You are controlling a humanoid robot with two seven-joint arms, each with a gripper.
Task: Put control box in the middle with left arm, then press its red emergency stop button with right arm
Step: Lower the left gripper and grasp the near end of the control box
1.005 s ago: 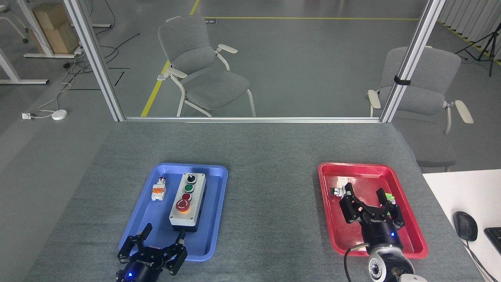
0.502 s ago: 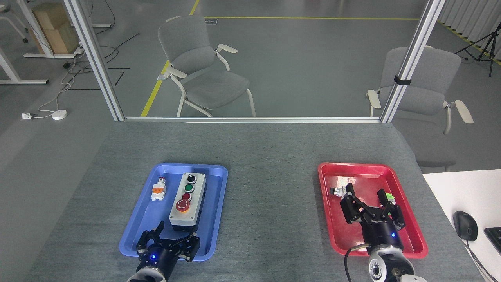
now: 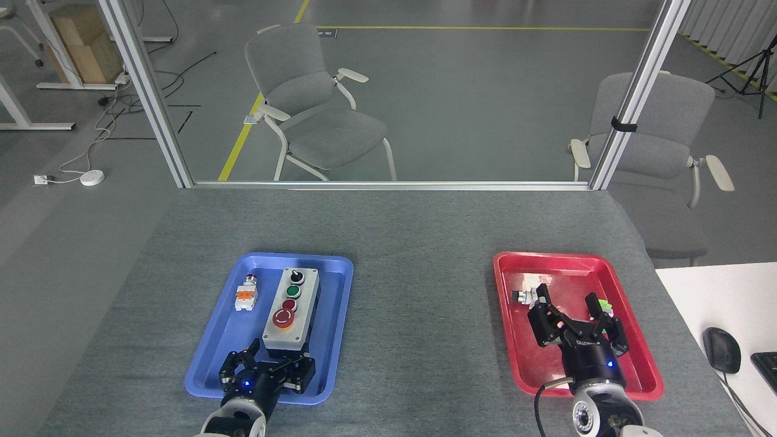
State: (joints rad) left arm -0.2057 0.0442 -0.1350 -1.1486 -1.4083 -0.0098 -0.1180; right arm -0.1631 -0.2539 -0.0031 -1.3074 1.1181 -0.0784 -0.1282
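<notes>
1. Box (image 3: 291, 311): lies lengthwise in the blue tray (image 3: 212, 349), right of centre, stop button (image 3: 283, 317) at its near end.
2. Left gripper (image 3: 269, 367): jaws spread wide, holding nothing, over the tray's near edge just before the box's near end.
3. Right gripper (image 3: 573, 312): jaws wide apart, empty, above the red tray (image 3: 637, 358).
4. Middle (image 3: 419, 315): bare grey cloth between the two trays.
5. White-and-orange switch (image 3: 246, 294): in the blue tray, left of the box.
</notes>
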